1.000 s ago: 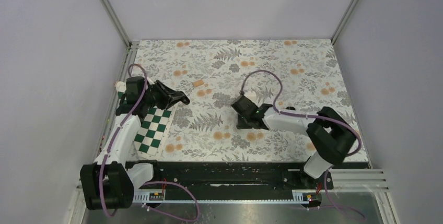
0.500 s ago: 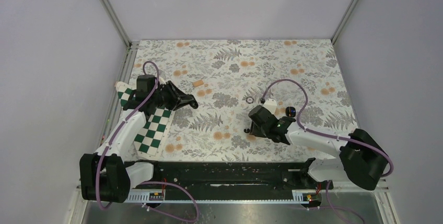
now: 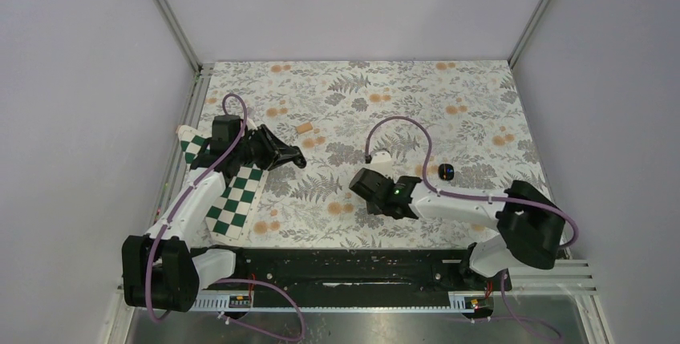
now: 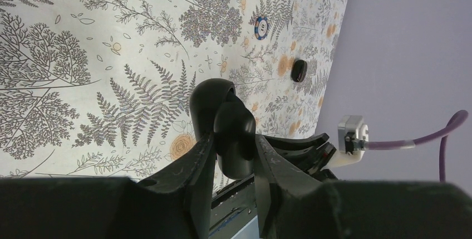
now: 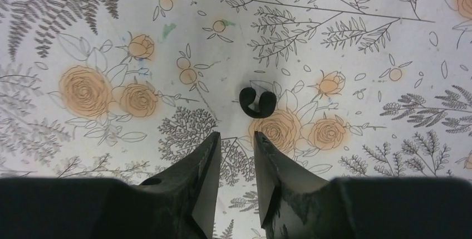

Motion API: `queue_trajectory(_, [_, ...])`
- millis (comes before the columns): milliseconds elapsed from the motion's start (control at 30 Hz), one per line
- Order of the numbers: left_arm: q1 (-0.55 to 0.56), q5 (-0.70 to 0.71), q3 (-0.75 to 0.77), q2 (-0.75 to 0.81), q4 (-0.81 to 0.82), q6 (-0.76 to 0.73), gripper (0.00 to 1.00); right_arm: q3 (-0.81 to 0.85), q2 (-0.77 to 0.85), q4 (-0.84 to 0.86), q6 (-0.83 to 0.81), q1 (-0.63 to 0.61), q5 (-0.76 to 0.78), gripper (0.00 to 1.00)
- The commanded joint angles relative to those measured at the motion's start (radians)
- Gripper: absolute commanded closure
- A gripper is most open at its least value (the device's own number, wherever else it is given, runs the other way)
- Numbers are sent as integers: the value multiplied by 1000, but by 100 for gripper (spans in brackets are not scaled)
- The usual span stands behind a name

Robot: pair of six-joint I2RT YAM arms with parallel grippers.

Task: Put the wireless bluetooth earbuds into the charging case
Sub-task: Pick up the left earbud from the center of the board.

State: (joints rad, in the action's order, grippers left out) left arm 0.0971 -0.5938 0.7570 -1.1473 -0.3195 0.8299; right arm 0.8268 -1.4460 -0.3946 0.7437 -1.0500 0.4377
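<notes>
Plain pale lilac-grey walls [image 3: 337,7] on three sides, silver aluminium corner posts [image 3: 167,14]. Table under white cloth printed with grey ferns and orange roses [image 3: 473,87]. Green-and-white checkered board [image 3: 235,200] at left edge. Black rail [image 3: 353,268] along near edge. Even, soft light.

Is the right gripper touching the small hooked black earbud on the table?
Apart. Right wrist view: patterned table shows between the right gripper and the earbud.

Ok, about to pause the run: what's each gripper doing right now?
Left gripper: shut on a rounded black piece; case or bud, can't tell.
Right gripper: open, empty; a small black hook lies just past its tips.
</notes>
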Motion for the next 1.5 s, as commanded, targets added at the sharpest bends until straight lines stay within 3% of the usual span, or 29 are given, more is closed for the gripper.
queue_trajectory(0, [3,21,33,35,41,-16,100,58,-84,-37,-59,-7,82,64])
queue_trajectory(200, [3,22,40,31,30,-18,100,112,-196,-42,-89,-7,82,62])
queue_trajectory(600, [3,23,39,23,31,-18,100,152,-266,-50,-119,-3,119,61])
queue_trajectory(800, [3,24,38,23,32,-18,100,169,-257,-57,-126,24,142,61])
queue_trajectory(967, [3,18,38,21,34,-21,100,134,-206,-5,-118,45,51,58])
queue_trajectory(1067, [3,20,36,22,35,-22,100,56,-110,54,-45,45,17,54])
queue_trajectory(1233, [2,3,31,9,57,-8,100,-118,51,232,179,45,3,57])
queue_trajectory(1467, [3,-12,37,5,58,-12,100,-180,51,232,531,45,102,63])
